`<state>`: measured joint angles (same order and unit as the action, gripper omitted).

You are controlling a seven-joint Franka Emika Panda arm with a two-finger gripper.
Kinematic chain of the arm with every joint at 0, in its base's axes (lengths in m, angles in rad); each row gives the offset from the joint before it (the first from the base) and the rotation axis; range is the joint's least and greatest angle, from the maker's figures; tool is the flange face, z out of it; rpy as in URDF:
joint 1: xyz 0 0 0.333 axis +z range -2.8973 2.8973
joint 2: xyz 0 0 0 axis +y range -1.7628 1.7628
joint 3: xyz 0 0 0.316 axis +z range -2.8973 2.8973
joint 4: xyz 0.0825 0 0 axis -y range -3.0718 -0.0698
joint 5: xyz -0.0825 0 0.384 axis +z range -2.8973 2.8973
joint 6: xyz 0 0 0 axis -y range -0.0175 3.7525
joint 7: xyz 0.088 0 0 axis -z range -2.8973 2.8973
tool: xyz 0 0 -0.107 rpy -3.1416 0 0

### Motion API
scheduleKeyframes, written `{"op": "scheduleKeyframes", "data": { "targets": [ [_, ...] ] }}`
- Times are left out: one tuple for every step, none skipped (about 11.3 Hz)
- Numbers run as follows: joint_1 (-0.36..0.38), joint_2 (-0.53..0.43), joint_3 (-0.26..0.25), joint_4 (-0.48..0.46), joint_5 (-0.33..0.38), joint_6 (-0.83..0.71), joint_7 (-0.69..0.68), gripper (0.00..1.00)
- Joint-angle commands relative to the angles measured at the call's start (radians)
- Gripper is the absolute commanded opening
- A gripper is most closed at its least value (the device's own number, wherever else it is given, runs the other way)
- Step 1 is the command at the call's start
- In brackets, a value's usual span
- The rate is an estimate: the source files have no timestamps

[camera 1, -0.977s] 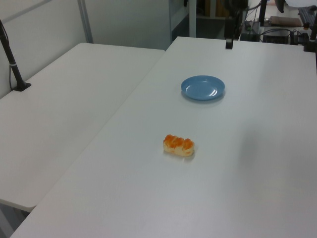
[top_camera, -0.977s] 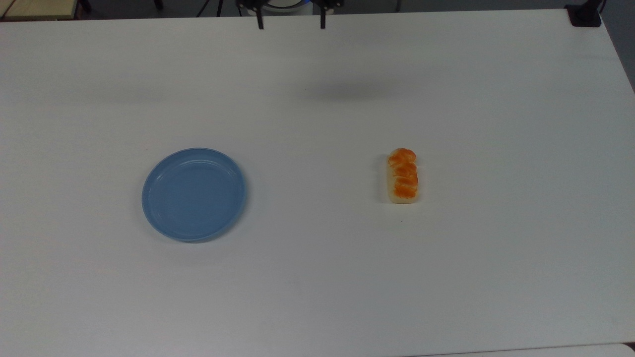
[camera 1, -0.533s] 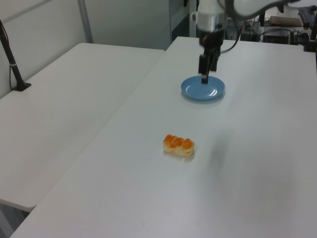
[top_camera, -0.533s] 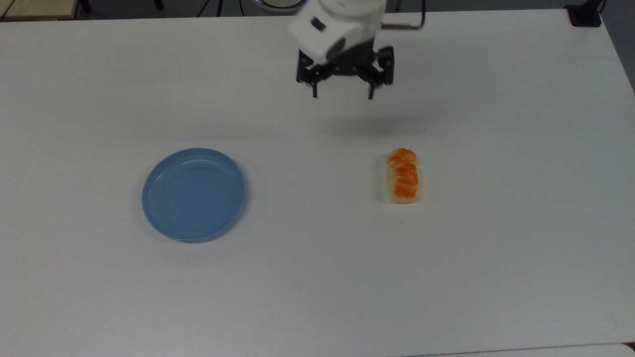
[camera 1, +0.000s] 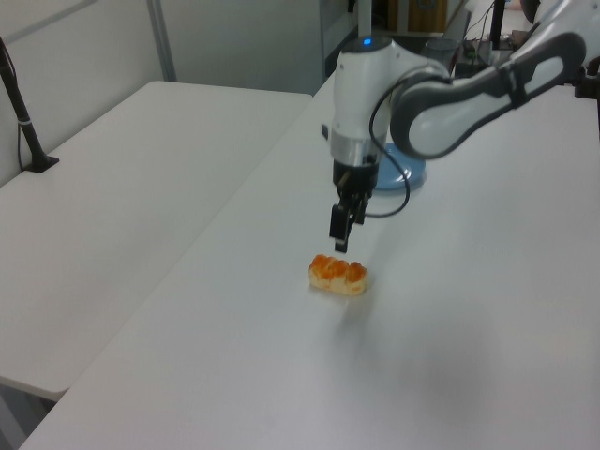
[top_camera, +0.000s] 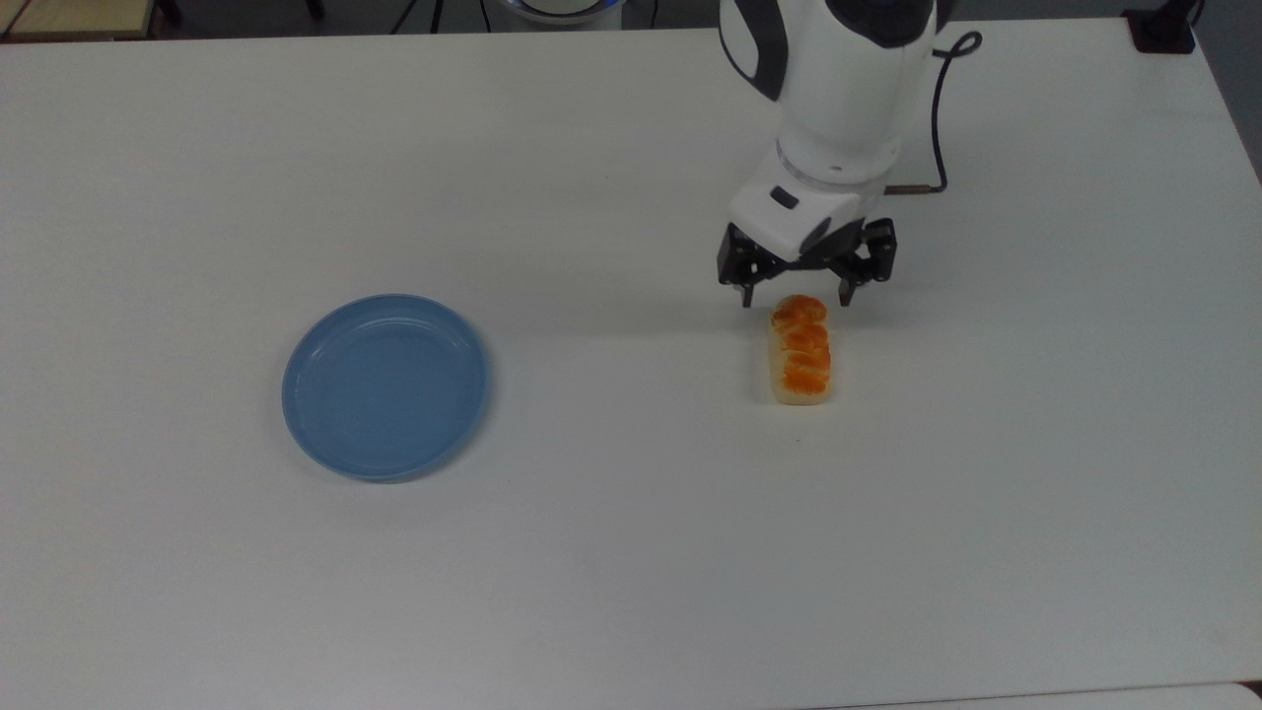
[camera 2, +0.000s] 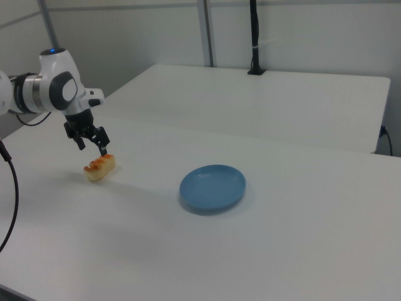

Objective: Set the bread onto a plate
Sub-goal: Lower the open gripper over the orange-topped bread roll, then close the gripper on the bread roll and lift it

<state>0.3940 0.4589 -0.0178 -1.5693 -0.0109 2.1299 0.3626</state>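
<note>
1. Plainly, the toy bread loaf (top_camera: 800,349) lies flat on the white table (top_camera: 631,552), its braided orange-brown top up, so its pale long sides are free for a pinch from above.
2. The gripper (top_camera: 797,296) hangs just above the loaf in the top view, its fingers spread wider than the loaf is broad; that spacing suggests the arm is lining up to straddle it across the short axis.
3. In the left view the gripper (camera 1: 338,240) sits a little above the loaf (camera 1: 338,276) and apart from it, so nothing is gripped yet.
4. The light-blue plate (top_camera: 385,387) rests empty, well apart from the loaf, toward the top view's left; open tabletop lies between them, so a lifted carry should meet no obstacle.
5. Judged from this, the task is at its approach stage. The fingers look roughly centred along the loaf's length, so descending without a shift along it would probably give a steady hold.
6. In the right view the gripper (camera 2: 91,144) hovers over the loaf (camera 2: 100,167), with the plate (camera 2: 212,187) toward the right view's right.
</note>
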Motion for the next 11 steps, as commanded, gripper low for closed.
{"op": "scheduleKeyframes", "data": {
  "targets": [
    [0.028,0.108,-0.010,0.075,-0.020,0.030,0.016,1.00],
    [0.026,0.133,-0.011,0.086,-0.020,0.036,0.016,1.00],
    [0.026,0.148,-0.011,0.089,-0.021,0.051,0.016,0.91],
    [0.025,0.153,-0.011,0.087,-0.020,0.057,0.016,0.86],
    [0.026,0.170,-0.011,0.091,-0.021,0.059,0.016,0.77],
    [0.026,0.175,-0.011,0.092,-0.021,0.061,0.016,0.64],
    [0.028,0.175,-0.011,0.094,-0.023,0.073,0.015,0.50],
    [0.028,0.170,-0.011,0.094,-0.023,0.071,0.013,0.35],
    [0.022,0.161,-0.019,0.094,-0.026,0.067,0.006,0.35],
    [0.005,0.133,-0.025,0.094,-0.037,0.061,-0.025,0.35],
    [-0.047,0.106,-0.025,0.092,-0.038,0.045,-0.096,0.35]
  ]
}}
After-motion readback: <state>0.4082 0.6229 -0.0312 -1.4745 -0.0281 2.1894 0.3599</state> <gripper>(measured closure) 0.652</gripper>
